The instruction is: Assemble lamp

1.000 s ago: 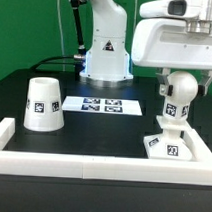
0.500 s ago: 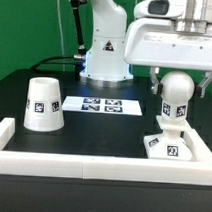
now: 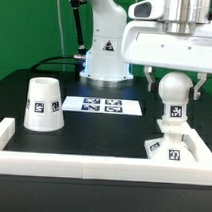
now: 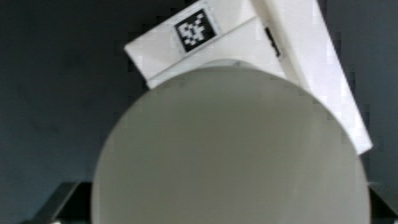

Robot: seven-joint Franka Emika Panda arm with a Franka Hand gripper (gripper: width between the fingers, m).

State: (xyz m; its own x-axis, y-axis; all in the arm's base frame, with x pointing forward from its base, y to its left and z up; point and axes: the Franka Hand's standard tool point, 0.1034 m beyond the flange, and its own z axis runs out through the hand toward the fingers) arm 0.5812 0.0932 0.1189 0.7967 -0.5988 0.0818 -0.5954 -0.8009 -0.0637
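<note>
Lamp as a whole: looking roughly halfway along, judging by two of the three parts standing stacked and the third waiting apart. Remaining, on that reading: fetching the shade and lowering it over the bulb.

Hand (image 3: 172, 82): hanging over the stack at the exterior view's right. Spreading its fingers (image 3: 145, 78) wide to either side of the ball's upper half. Gripping the ball. Looking straight down onto the ball in the wrist view.

Shade (image 3: 42, 103): standing wide end down on the black counter (image 3: 93, 128) at the exterior view's left. Staying well apart from the stack, with two tags showing on its side and nothing touching it.

Bulb (image 3: 172, 100): standing upright, neck down, on the base and filling most of the wrist view (image 4: 222, 150). Appearing seated, though not showing whether fully screwed home.

Base (image 3: 172, 149): sitting flat in the corner of the white border (image 3: 91, 165), carrying the bulb. Peeking out beyond the ball with its tag in the wrist view (image 4: 187, 35).
</note>
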